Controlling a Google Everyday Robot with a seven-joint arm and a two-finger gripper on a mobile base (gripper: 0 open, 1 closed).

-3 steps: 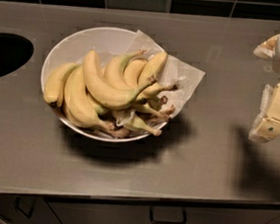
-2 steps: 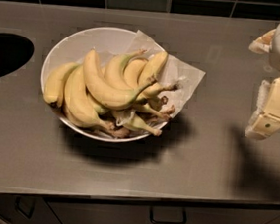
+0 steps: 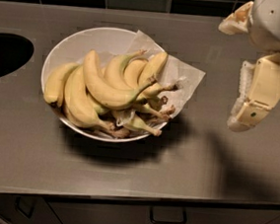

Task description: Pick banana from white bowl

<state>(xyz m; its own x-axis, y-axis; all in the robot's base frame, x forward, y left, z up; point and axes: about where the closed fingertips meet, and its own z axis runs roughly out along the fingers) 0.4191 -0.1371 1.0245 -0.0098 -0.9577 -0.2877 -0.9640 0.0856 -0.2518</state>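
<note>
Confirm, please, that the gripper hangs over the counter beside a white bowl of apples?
Not quite: the camera view shows bananas, not apples, in the white bowl; the gripper does hang over the counter beside it, to the picture's right.

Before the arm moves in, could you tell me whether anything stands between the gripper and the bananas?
Nothing solid. The gripper hangs right of the white bowl; between it and the bananas lie only counter and the paper liner jutting over the rim on that side.
</note>
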